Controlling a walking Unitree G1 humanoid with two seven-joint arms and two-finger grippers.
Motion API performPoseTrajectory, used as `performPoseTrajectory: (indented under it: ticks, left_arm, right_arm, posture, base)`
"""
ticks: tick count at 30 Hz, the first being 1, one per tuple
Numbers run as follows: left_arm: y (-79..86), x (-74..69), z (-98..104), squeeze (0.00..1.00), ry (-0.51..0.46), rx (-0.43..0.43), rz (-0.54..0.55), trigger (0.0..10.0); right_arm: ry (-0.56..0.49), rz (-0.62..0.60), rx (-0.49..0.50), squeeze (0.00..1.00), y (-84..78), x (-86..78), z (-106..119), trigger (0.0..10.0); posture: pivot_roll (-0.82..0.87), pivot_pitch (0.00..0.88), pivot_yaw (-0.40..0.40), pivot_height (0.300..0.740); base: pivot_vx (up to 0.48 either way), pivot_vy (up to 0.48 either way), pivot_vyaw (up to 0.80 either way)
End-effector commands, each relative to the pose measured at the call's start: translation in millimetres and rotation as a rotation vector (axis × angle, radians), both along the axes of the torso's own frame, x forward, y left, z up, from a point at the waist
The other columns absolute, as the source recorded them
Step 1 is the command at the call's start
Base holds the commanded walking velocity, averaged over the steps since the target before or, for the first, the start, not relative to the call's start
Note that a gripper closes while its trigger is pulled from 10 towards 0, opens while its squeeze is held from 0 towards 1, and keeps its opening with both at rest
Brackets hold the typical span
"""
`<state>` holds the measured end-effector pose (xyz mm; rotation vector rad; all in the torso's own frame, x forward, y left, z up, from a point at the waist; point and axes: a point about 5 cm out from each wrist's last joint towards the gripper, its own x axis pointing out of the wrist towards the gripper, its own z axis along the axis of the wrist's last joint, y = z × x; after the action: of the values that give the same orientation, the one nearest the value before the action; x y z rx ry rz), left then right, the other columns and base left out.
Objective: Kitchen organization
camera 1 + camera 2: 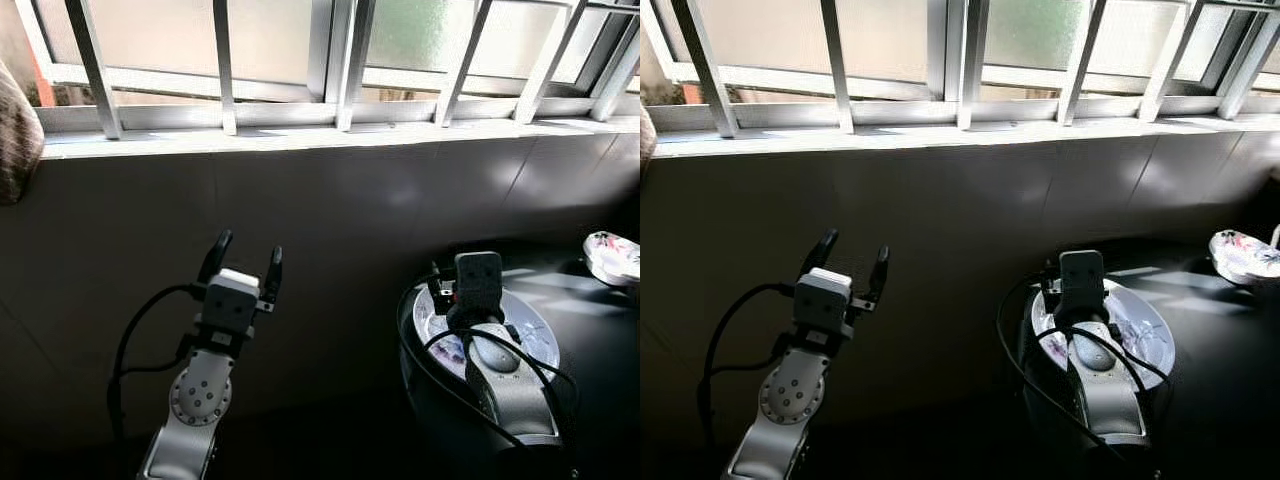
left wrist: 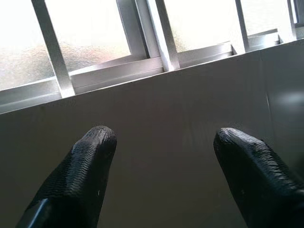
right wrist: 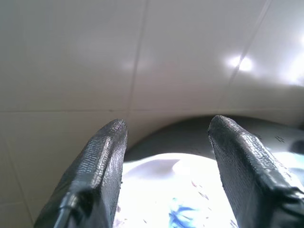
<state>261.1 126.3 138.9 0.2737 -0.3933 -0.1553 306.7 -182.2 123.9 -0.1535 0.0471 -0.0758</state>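
A white plate [image 1: 530,335] with a coloured pattern lies on a dark round table top at the right. My right gripper [image 3: 166,137] hangs open well above the plate, with nothing between its fingers; in the left eye view the right gripper [image 1: 452,288] is mostly hidden behind its own wrist. My left gripper [image 1: 245,258] is raised in front of the tiled wall [image 1: 330,220], open and empty, its fingertips [image 2: 95,142] pointing at the window ledge.
A second patterned dish [image 1: 612,256] sits on the dark table top [image 1: 600,350] at the far right. A barred window [image 1: 330,60] with a white sill runs above the wall. A brown patterned cloth [image 1: 15,140] hangs at the far left edge.
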Motion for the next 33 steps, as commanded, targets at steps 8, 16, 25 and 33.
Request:
performPoseTrajectory:
  ticks: [8,16,25,33]
  left_arm:
    - [-3.2,0.9,1,0.0,-0.003,0.014,-0.017,10.0]
    - [-3.1,0.8,0,0.0,-0.001,0.018,-0.02,10.0]
    - [-3.3,0.6,-1,0.0,0.003,0.024,-0.021,10.0]
    - [-3.6,1.6,-1,0.0,0.002,0.032,-0.021,10.0]
  right_arm:
    - [0.001,-0.073,0.026,0.0,-11.4,2.1,0,10.0]
    - [0.077,-0.086,0.124,0.0,-13.6,0.7,-13,10.0]
    - [0.17,-0.078,0.286,0.0,-14.3,1.4,-25,10.0]
    - [0.262,-0.046,0.601,0.0,-7.9,1.2,-39,10.0]
  posture:
    - [0.02,0.0,-0.049,0.74]
    - [0.02,0.0,-0.049,0.74]
    - [0.02,0.0,-0.047,0.74]
    - [0.03,0.0,-0.046,0.74]
  base:
    - [0.0,0.0,-0.8]
    - [0.0,0.0,-0.8]
    - [0.0,0.0,0.0]
    - [0.0,0.0,0.0]
